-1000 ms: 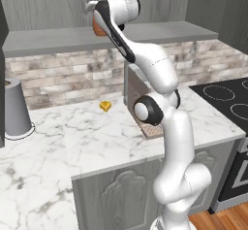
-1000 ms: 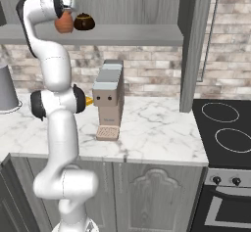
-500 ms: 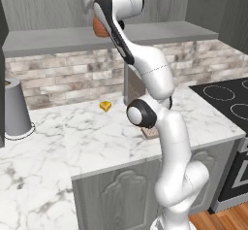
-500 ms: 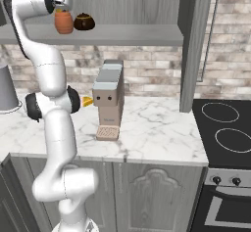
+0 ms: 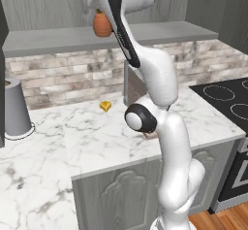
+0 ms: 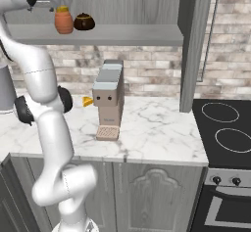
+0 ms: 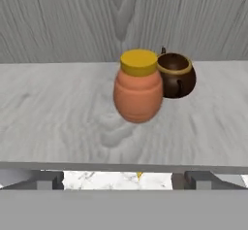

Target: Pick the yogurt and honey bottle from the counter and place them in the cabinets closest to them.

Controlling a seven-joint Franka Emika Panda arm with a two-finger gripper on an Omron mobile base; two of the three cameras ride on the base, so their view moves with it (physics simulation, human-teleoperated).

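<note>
1. honey bottle (image 7: 138, 87): orange body, yellow cap, standing upright on the grey shelf base of the upper cabinets (image 6: 122, 34).
2. dark brown round pot (image 7: 175, 75): on the same shelf, just beside the bottle on its right in the hand view, set slightly further back.
3. gripper (image 6: 49, 0): raised at shelf height, near the bottle; fingers spread wide and apart from it, nothing held.
4. counter (image 5: 87, 137): white marble, carrying a yellow wedge (image 5: 105, 106) near the brick backsplash, a grey cylindrical container (image 5: 15, 108) at the left, and a coffee machine (image 6: 109, 97).
5. stovetop (image 6: 228, 132): black, right of the counter.
</note>
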